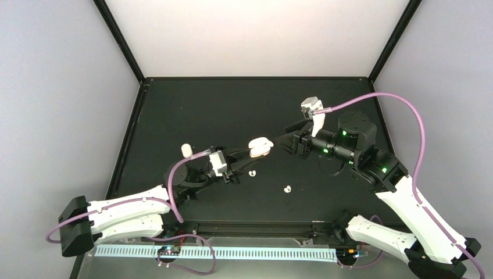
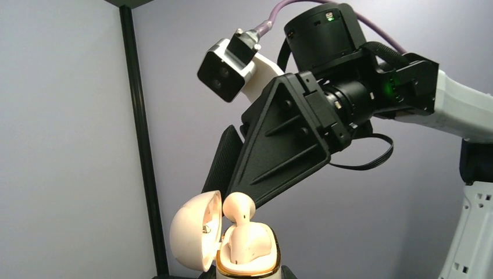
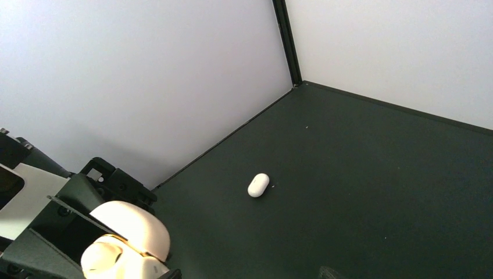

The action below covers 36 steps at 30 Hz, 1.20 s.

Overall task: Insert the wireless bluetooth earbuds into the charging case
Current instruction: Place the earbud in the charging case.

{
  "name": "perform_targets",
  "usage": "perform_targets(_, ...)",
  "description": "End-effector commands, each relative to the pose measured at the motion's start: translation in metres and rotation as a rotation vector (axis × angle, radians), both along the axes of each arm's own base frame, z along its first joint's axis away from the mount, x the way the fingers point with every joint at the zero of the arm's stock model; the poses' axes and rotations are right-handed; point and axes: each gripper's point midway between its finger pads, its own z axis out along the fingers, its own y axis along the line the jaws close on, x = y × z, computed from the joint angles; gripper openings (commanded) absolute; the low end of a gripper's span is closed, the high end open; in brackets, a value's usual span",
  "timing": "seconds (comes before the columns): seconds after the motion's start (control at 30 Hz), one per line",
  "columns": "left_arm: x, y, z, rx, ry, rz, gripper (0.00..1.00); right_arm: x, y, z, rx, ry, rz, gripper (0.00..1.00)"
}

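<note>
Left claw (image 1: 245, 157) is pressed tight on the charging case (image 2: 249, 258), holding it up off the desk (image 1: 232, 110) with the lid (image 2: 195, 238) swung open to one side. My left wrist view shows the upright earbud (image 2: 237, 210) standing in the mouth of the case, its rounded head poking above the gold rim and not pushed home. Under it the well looks filled with a cream shape. I cannot tell whether that is another bud already seated or only the moulded insert.

The right claw (image 1: 288, 141) hangs just above that upright earbud, with its black fingers (image 2: 285, 145) angled down toward it. Whether they are pinching the bud or only close to it I cannot tell, because the tips are hidden behind the lid and the bud's head.

From overhead I count two more buds lying on the desk: the first loose earbud (image 1: 252, 172) just in front of the left claw, and the second loose earbud (image 1: 287, 189) a little nearer the arm bases. A white oval pod (image 3: 258, 185) sits closed on the desk, well apart from the raised case; I take it for a second case.

My judgement: the job is in its early-to-middle part. One bud is partly in and needs pressing down, and at least two are not yet collected.
</note>
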Motion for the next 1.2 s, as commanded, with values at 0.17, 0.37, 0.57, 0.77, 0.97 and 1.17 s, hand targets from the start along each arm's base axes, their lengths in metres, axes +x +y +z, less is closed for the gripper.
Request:
perform_targets(0.17, 0.009, -0.003, 0.001, 0.001, 0.011, 0.045, 0.02, -0.009, -0.001, 0.008, 0.006, -0.026, 0.033, 0.60)
perform_targets(0.37, 0.012, -0.004, 0.001, 0.000, 0.018, 0.058, 0.02, -0.011, 0.000, 0.005, 0.003, -0.018, 0.050, 0.60)
perform_targets(0.57, 0.018, -0.005, 0.002, 0.000, 0.028, 0.083, 0.02, -0.012, -0.001, 0.004, -0.005, -0.016, 0.049, 0.59)
perform_targets(0.77, 0.023, -0.004, 0.000, -0.001, 0.039, 0.111, 0.02, -0.012, -0.005, 0.002, -0.014, -0.018, 0.031, 0.59)
perform_targets(0.97, 0.023, -0.004, -0.001, -0.003, 0.045, 0.106, 0.02, -0.014, -0.004, 0.003, -0.010, -0.018, 0.043, 0.59)
perform_targets(1.17, 0.022, -0.004, 0.000, -0.007, 0.042, 0.101, 0.02, -0.003, -0.013, 0.000, -0.027, -0.022, -0.038, 0.59)
